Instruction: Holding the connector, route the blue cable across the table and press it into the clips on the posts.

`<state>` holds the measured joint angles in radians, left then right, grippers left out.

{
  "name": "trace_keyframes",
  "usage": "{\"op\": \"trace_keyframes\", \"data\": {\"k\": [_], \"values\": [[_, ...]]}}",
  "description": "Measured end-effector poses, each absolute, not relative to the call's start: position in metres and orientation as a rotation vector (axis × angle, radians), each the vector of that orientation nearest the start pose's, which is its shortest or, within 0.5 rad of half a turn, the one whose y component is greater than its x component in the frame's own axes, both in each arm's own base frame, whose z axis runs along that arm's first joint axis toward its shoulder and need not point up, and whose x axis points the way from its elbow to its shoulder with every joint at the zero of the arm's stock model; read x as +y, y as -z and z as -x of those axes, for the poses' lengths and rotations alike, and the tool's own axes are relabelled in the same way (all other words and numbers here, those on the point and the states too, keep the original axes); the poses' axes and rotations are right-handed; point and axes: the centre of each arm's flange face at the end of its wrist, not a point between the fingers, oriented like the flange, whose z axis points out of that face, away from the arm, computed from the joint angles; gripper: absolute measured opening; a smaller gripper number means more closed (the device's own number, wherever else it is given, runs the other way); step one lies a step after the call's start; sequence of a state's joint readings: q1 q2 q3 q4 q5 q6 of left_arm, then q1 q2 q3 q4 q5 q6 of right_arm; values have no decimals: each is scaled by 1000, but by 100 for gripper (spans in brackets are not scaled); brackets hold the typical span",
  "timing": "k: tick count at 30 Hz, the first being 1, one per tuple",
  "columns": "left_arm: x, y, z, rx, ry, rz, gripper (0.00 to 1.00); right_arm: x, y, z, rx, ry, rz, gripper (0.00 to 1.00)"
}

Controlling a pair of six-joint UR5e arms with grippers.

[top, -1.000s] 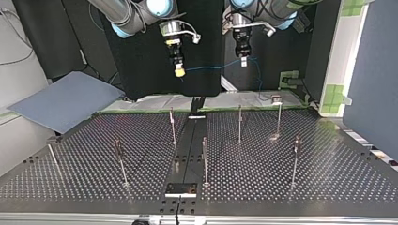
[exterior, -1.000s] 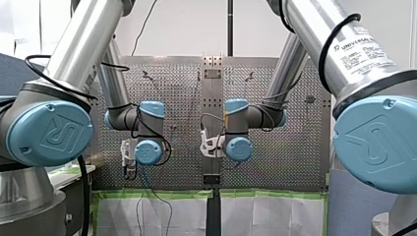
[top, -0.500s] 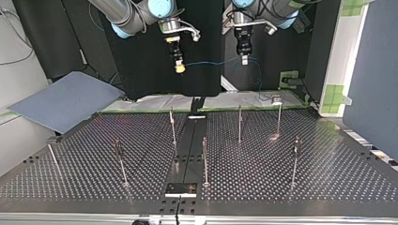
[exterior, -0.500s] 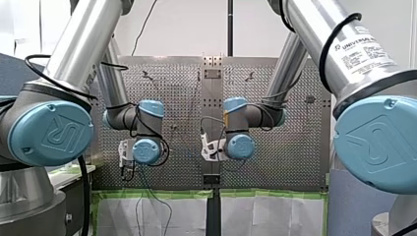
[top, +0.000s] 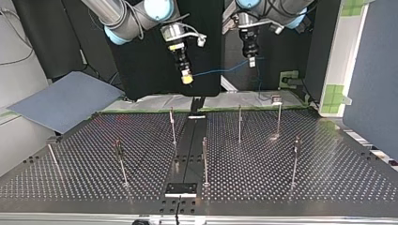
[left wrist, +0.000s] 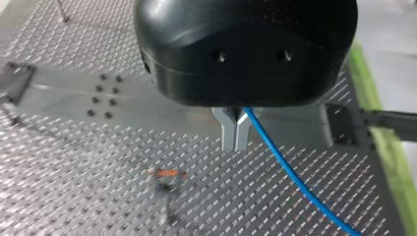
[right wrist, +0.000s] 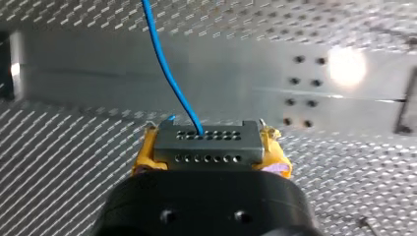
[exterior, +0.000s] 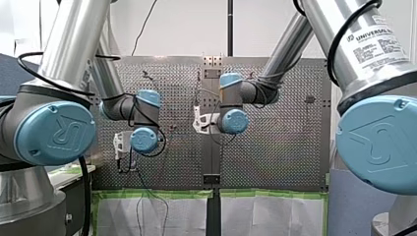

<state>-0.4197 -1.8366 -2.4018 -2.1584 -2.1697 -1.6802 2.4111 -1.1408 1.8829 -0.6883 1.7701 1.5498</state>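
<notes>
**Blue cable held in the air between two grippers.** The grey rectangular connector (right wrist: 206, 146), pierced by two rows of small holes, sat crosswise in your right gripper (right wrist: 209, 152). Its long axis ran from one yellow pad (right wrist: 143, 157) to the other, and its cable end pointed ahead, away from the wrist. That gripper was clamped on the connector, with a pad against each short end. The thin blue cable (right wrist: 167, 73) left the farther row of holes and ran on ahead of the fingers.

Your left gripper (left wrist: 235, 142) had its two metal fingers drawn narrow, nipping the cable near their roots. From there the cable trailed off below and to one side.

In the top view you had one connector, one cable and two grippers. The cable spanned the gap between the grippers and rose slightly toward your left one. Seven thin upright metal posts (top: 205, 159) stood on the perforated metal table (top: 305, 187). The span between the grippers hung well apart from them, nearer the arms' side of the table.
</notes>
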Motion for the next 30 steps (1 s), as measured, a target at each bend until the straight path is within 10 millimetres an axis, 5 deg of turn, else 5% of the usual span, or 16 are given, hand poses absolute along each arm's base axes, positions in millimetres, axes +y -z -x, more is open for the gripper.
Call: {"op": "trace_keyframes", "data": {"k": [11,22,30], "values": [[-213,-163,-328,1572,-159,296,0,-296,-255,-513,-788,-1775,-1680,0],[-204,-223,-343,1482,-203,428,0,-301,-249,-537,-763,-1791,-1741,0],[-199,-262,-343,1451,-196,448,0,-303,-267,-551,-760,-1833,-1764,0]]}}
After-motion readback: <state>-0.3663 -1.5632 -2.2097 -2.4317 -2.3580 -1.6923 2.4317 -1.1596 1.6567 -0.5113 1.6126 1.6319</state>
